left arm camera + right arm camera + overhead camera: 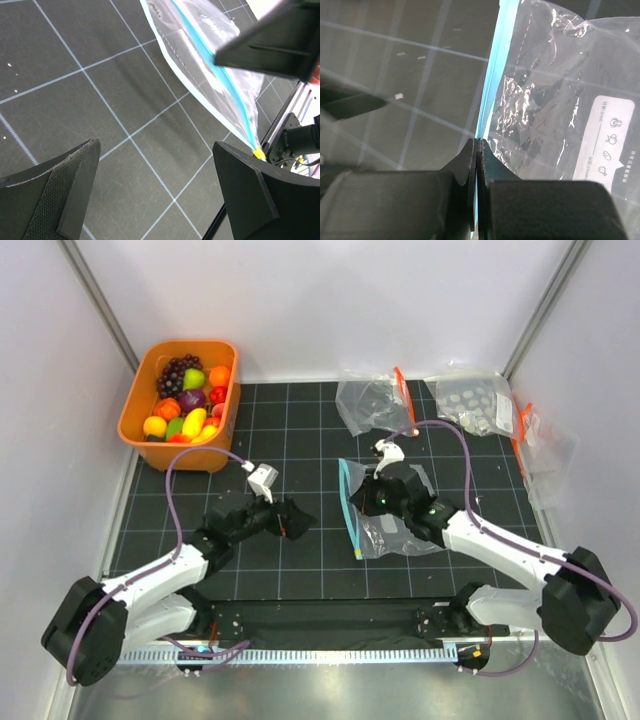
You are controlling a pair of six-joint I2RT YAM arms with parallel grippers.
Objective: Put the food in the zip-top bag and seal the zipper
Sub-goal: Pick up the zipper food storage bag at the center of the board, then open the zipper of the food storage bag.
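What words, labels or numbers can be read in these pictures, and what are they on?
Nothing can be read outright.
White label on the zip-top bag: small icons and vertical print, too blurred to read.
Bags with orange-red strips: no legible print.

Left hand, right hand black; arms white.
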